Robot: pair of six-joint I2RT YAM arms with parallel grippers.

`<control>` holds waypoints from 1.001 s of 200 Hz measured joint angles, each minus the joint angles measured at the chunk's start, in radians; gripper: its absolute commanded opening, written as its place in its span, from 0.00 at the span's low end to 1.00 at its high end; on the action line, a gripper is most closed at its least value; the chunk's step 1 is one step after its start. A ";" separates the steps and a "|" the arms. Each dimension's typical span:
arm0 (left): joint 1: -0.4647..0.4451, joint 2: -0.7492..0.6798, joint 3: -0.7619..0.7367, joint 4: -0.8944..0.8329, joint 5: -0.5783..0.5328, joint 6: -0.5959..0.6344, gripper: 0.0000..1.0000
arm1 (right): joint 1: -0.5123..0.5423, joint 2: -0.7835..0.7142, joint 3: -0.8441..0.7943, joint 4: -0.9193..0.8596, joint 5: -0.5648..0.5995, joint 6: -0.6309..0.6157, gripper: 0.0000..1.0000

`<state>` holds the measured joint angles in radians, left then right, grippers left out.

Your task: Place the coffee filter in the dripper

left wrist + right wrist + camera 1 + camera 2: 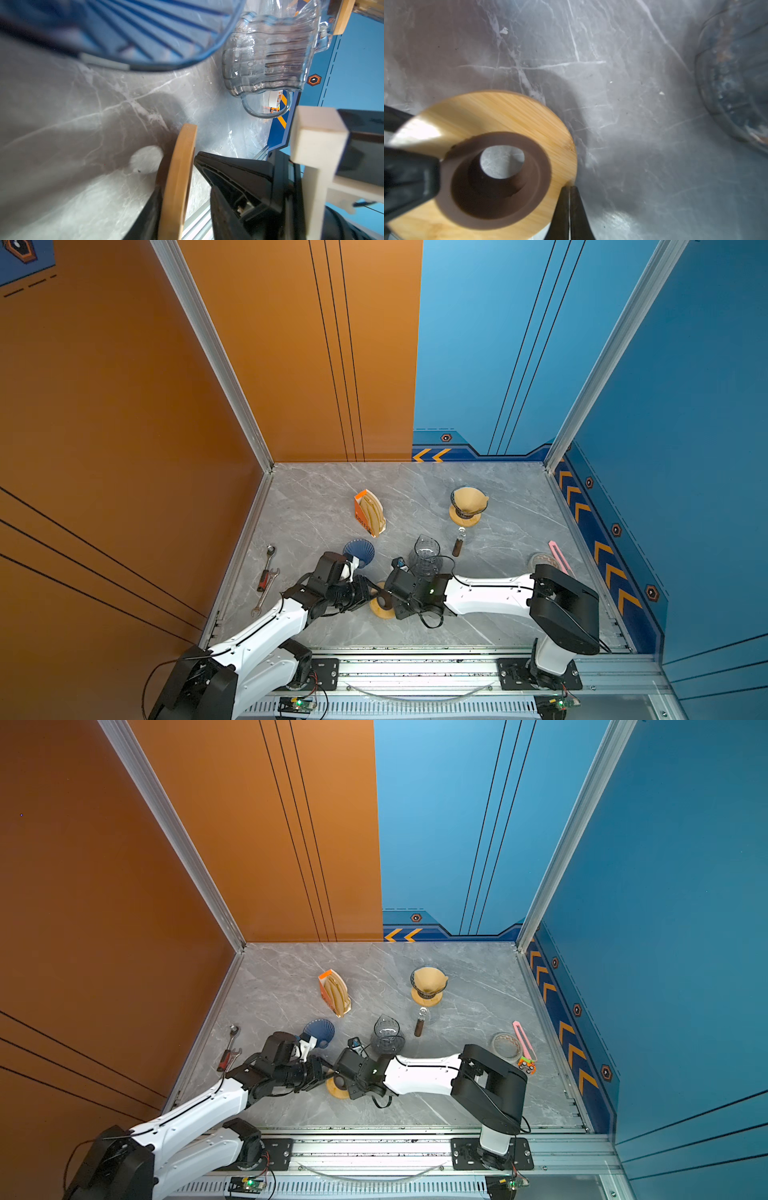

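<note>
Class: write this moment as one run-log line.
left tool: astride wooden ring | right tool: shut at ring's edge | blue dripper: empty

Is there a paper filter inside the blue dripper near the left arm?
No, the blue dripper shows only its bare ribbed inside in a top view.
</note>
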<state>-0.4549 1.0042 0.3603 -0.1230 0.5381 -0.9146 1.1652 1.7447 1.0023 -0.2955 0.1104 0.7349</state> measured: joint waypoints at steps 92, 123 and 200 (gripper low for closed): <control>-0.018 -0.021 0.011 -0.046 0.009 0.011 0.17 | 0.000 -0.005 -0.011 0.001 0.000 0.002 0.00; -0.018 -0.036 0.026 -0.084 0.009 0.022 0.15 | -0.005 -0.052 -0.016 0.003 0.000 -0.001 0.00; 0.002 -0.096 0.106 -0.056 0.082 -0.009 0.15 | -0.078 -0.435 -0.058 0.000 0.000 -0.093 0.17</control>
<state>-0.4530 0.9081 0.4660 -0.1787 0.6205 -0.9237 1.0870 1.3098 0.9443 -0.2958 0.1104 0.6418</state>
